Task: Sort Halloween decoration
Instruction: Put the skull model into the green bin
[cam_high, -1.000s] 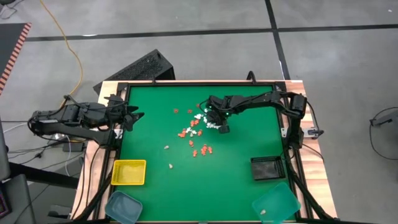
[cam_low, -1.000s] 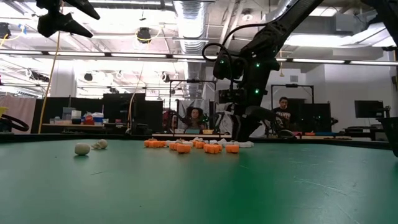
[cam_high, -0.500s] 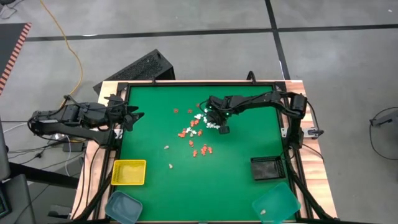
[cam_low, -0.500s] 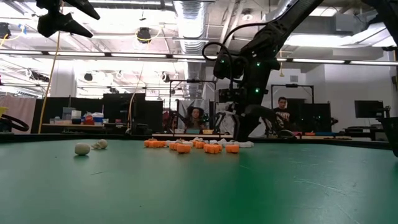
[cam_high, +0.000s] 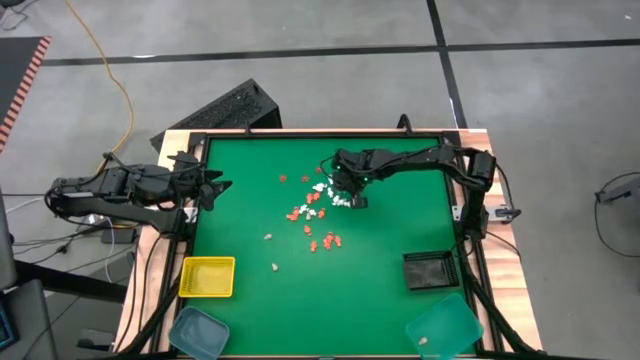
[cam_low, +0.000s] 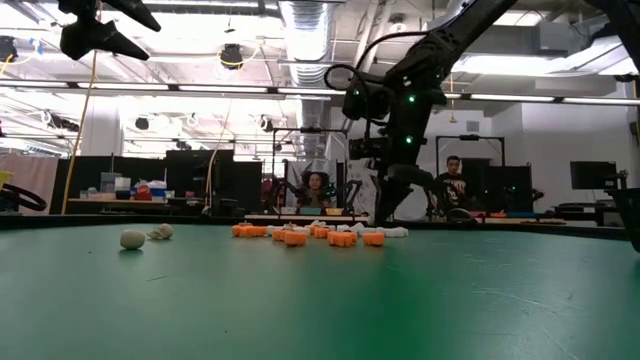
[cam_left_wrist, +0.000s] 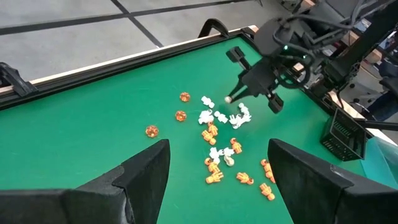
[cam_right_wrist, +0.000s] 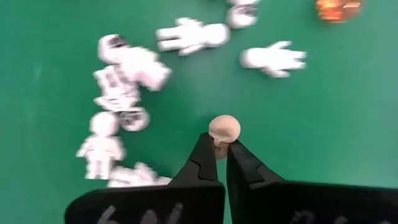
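Tiny Halloween trinkets lie mid-table on the green mat: white skeleton figures (cam_right_wrist: 127, 68) (cam_high: 320, 187) and orange pieces (cam_high: 318, 238) (cam_left_wrist: 239, 177). Two more cream pieces (cam_low: 132, 239) lie apart near the front. My right gripper (cam_high: 333, 186) (cam_right_wrist: 221, 149) (cam_left_wrist: 229, 98) stands over the white cluster, slanting down, shut on a small cream skull (cam_right_wrist: 224, 129). My left gripper (cam_high: 216, 187) (cam_left_wrist: 217, 180) waits open at the table's left edge, raised above the mat. My right gripper pinches the cream skull's lower part (cam_right_wrist: 221, 142) between its two fingers, only at their free ends. The round crown (cam_right_wrist: 224, 124) sticks out past the tips. The fingers slant down from the table's right side. The skull sits just above the mat, over the white figures.
A yellow tray (cam_high: 207, 277) and a teal tray (cam_high: 197, 332) stand at the near left. A black tray (cam_high: 430, 270) and another teal tray (cam_high: 445, 330) stand at the near right. A raised black frame (cam_high: 300, 135) edges the mat. People sit in the room beyond.
My right gripper has shut its fingers over the white cluster, rolled a little at the wrist and come up slightly off the mat. The other trinkets lie as before.
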